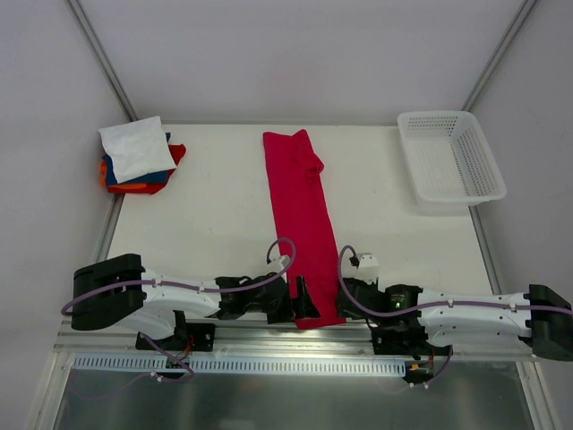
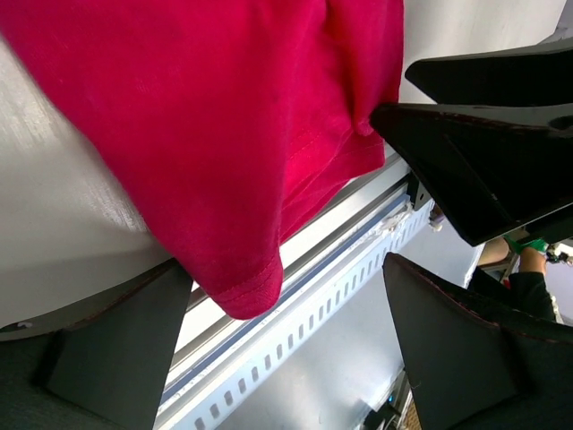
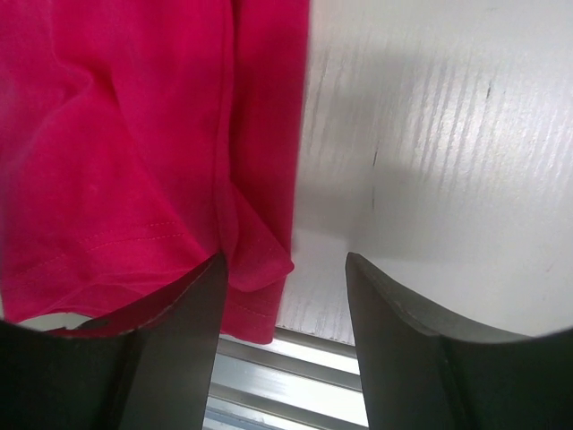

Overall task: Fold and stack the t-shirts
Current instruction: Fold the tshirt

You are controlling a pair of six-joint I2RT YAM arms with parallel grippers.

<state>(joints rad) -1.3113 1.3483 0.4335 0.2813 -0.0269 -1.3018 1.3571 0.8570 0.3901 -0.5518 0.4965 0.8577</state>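
A crimson-red t-shirt (image 1: 300, 215), folded into a long narrow strip, runs from the table's back to its near edge. Its hem hangs slightly over that edge. My left gripper (image 1: 301, 301) is open at the strip's near left corner; in the left wrist view that corner (image 2: 242, 287) droops between the wide-apart fingers (image 2: 116, 349). My right gripper (image 1: 344, 303) is open at the near right corner, where the hem (image 3: 255, 269) lies against one of its fingers (image 3: 170, 358) and bare table shows beside the other. Folded t-shirts (image 1: 139, 157), white on top, are stacked at the back left.
A white mesh basket (image 1: 452, 166) stands at the back right corner. The aluminium rail (image 2: 295, 313) runs along the table's near edge under both grippers. In the left wrist view, the right gripper's dark fingers (image 2: 483, 134) sit close by at the upper right.
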